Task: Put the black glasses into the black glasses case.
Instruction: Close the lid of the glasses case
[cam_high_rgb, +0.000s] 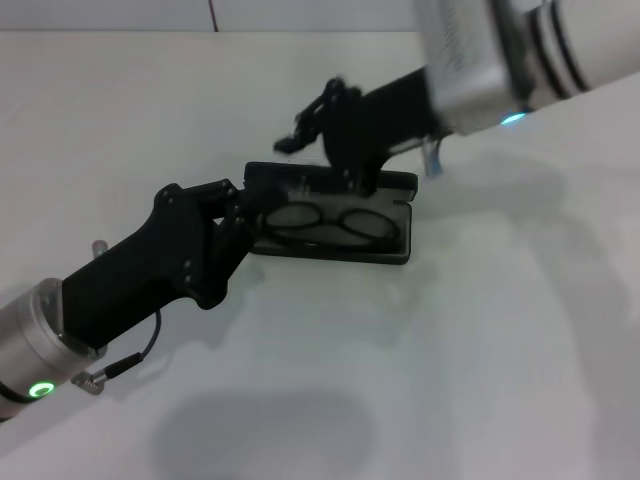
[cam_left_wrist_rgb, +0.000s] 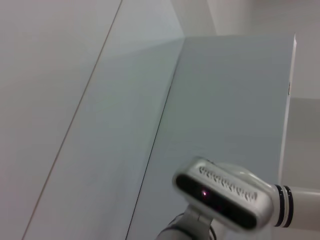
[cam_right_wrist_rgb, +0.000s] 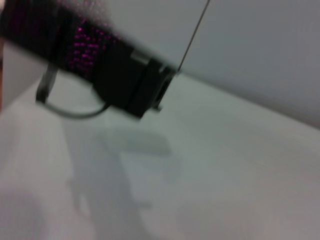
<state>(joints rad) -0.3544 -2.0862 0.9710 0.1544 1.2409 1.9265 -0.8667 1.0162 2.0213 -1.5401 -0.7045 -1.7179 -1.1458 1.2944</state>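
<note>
Lying on the white table (cam_high_rgb: 450, 350), the black glasses case (cam_high_rgb: 395, 250) holds the black glasses (cam_high_rgb: 335, 222)

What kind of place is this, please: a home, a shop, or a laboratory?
Probably a laboratory or test room. A bare white table holds only the black glasses case with the black glasses inside, the left hand and right hand work at it, and plain pale walls stand behind.

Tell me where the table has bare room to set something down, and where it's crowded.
Bare table runs along the near side in front of the black glasses case, and across the far left. It is crowded mid-table: the black glasses lie in the open case, the left pincer at its left end, the right pincer over its lid.
</note>
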